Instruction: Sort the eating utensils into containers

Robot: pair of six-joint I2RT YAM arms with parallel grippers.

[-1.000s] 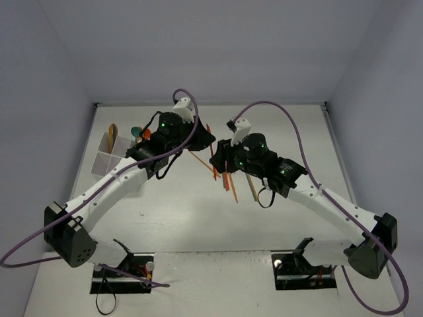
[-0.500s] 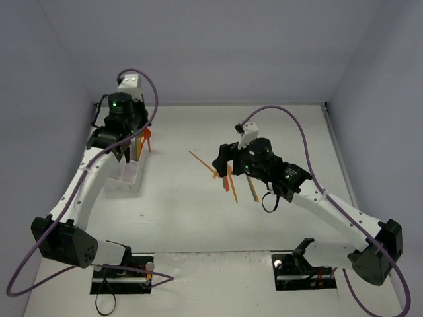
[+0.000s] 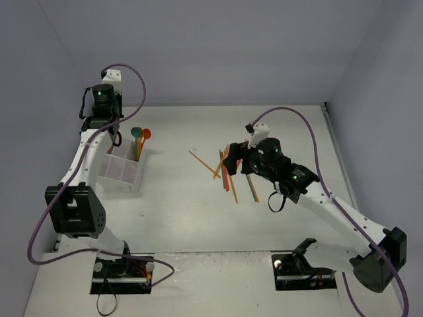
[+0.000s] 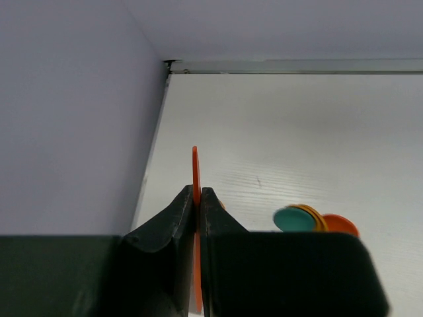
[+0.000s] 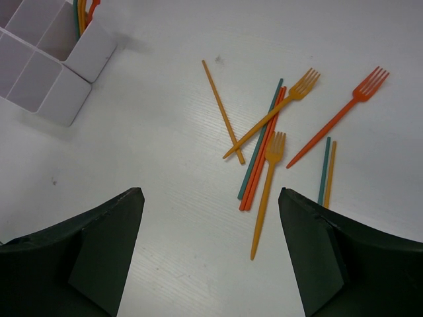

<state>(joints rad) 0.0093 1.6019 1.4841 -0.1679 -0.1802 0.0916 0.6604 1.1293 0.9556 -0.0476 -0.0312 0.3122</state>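
Hovering at the far end of the divided box (image 3: 122,178), the left gripper (image 3: 114,135) looked shut. Its wrist view showed it clenched on an orange utensil (image 4: 195,165); a tilted release could miss. The right gripper (image 5: 210,198) gaped empty above crossed forks (image 5: 274,112), risking tangled grabs.

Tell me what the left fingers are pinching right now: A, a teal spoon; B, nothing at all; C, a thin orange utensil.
C: in the left wrist view the left fingers are closed on a thin orange utensil, seen edge-on and sticking out past their tips.
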